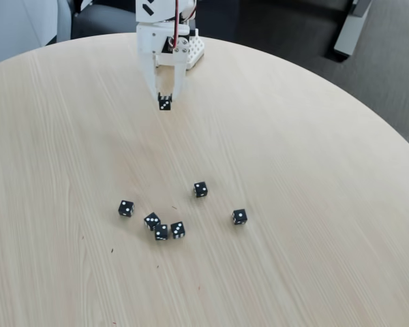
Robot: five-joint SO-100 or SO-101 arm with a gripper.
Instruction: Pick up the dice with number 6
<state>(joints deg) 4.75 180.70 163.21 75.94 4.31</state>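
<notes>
Six small black dice lay in the lower middle of the frame on the round wooden worktop: one at the left, three bunched close together, one a bit higher, and one off to the right. Up at the top middle, the white arm reached down, and its jaws were clamped on the dice with number 6, a tiny black cube with white dots. That cube was held at the very tips, well apart from the other dice.
</notes>
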